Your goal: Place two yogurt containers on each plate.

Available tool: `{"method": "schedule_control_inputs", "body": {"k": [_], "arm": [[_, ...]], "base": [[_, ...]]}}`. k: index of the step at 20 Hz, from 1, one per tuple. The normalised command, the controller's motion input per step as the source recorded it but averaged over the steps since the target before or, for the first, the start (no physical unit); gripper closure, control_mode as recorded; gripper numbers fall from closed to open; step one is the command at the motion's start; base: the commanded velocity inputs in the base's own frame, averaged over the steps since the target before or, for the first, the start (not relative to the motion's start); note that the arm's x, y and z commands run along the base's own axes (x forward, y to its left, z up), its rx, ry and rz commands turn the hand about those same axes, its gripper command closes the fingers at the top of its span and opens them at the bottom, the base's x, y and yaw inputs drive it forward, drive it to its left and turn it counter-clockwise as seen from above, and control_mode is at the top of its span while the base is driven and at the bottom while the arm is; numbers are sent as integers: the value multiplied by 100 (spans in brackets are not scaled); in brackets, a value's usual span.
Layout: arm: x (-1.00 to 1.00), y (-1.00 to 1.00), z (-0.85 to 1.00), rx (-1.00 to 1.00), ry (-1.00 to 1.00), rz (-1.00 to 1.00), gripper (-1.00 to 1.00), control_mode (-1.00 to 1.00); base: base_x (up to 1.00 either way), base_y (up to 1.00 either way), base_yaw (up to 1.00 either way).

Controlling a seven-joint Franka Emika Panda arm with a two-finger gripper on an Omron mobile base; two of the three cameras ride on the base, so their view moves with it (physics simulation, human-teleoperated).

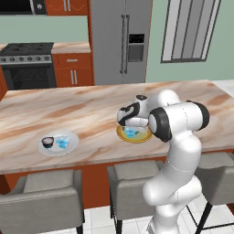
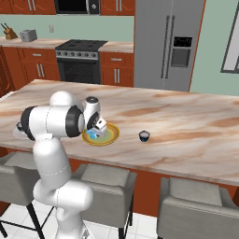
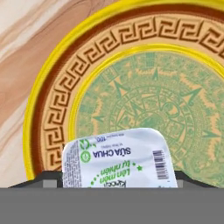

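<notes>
Hand view: a light blue yogurt cup (image 3: 119,158) is being held between the gripper's (image 3: 117,180) fingers right over the yellow-rimmed plate (image 3: 48,118), probably so it's getting dropped inside the rim.

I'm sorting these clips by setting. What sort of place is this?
A home kitchen, rendered: a stove with oven, a steel refrigerator, and a marble island counter with stools along it.
</notes>
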Motion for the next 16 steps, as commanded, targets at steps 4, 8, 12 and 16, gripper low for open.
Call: {"method": "schedule_control_inputs", "body": {"k": [4,8,12,16], "arm": [[0,-17,0,6,-1,0,-100,-100],[0,-21,0,5,0,0,-100,-100],[0,-18,13,4,-4,4,-100,-100],[-3,-6,45,1,-11,2,-100,-100]], "base": [[0,0,0],[0,0,0],[0,0,0],[0,0,0]]}}
